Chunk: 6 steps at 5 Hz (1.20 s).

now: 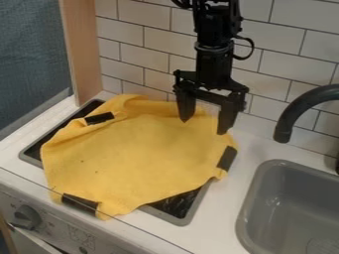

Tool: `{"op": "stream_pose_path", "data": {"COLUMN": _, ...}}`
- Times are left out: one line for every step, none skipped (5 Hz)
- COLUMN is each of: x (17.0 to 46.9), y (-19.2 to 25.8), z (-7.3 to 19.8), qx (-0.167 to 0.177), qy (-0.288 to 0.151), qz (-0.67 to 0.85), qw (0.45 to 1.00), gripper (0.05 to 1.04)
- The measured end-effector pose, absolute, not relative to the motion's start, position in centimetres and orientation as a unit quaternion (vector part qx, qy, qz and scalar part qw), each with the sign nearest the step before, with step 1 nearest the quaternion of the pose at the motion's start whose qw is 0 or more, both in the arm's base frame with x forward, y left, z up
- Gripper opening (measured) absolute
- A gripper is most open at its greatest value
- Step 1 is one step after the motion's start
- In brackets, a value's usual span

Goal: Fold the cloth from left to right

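One arm (215, 47) hangs down, jaws apart over cloth (136, 154)

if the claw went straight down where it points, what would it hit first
Probably the yellow cloth, near its upper-right edge, though depth is unclear and the claw might partly land on the counter.

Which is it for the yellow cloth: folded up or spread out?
Mostly spread out: the yellow cloth lies broad across most of the dark stove top, with no half folded over, though its far edge is rumpled.
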<state>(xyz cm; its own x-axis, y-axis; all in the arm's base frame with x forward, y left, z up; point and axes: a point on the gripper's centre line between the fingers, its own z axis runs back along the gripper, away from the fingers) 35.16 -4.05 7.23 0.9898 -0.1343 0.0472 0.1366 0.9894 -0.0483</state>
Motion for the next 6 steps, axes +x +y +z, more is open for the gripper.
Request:
{"op": "stream_pose_path", "data": {"x": 34.6, "y": -4.0, "z": 6.0, "qx": -0.024, "qy": -0.001, "qz": -0.066, "qw": 0.998, "gripper": 0.998}}
{"op": "stream_pose_path", "data": {"x": 32.8, "y": -3.1, "z": 4.8, "qx": -0.003, "qy": 0.036, "qz": -0.059, "qw": 0.998, "gripper": 0.998}}
{"op": "stream_pose_path", "data": {"x": 32.2, "y": -0.7, "z": 4.4, "qx": -0.014, "qy": 0.051, "qz": -0.037, "qw": 0.998, "gripper": 0.998}}
{"op": "stream_pose_path", "data": {"x": 31.2, "y": 4.1, "z": 3.6, "qx": -0.015, "qy": 0.057, "qz": 0.003, "qw": 0.998, "gripper": 0.998}}
{"op": "stream_pose_path", "data": {"x": 30.9, "y": 6.8, "z": 3.8, "qx": -0.016, "qy": 0.041, "qz": 0.024, "qw": 0.999, "gripper": 0.998}}
{"op": "stream_pose_path", "data": {"x": 30.8, "y": 9.5, "z": 3.8, "qx": -0.026, "qy": 0.009, "qz": 0.026, "qw": 0.999, "gripper": 0.998}}
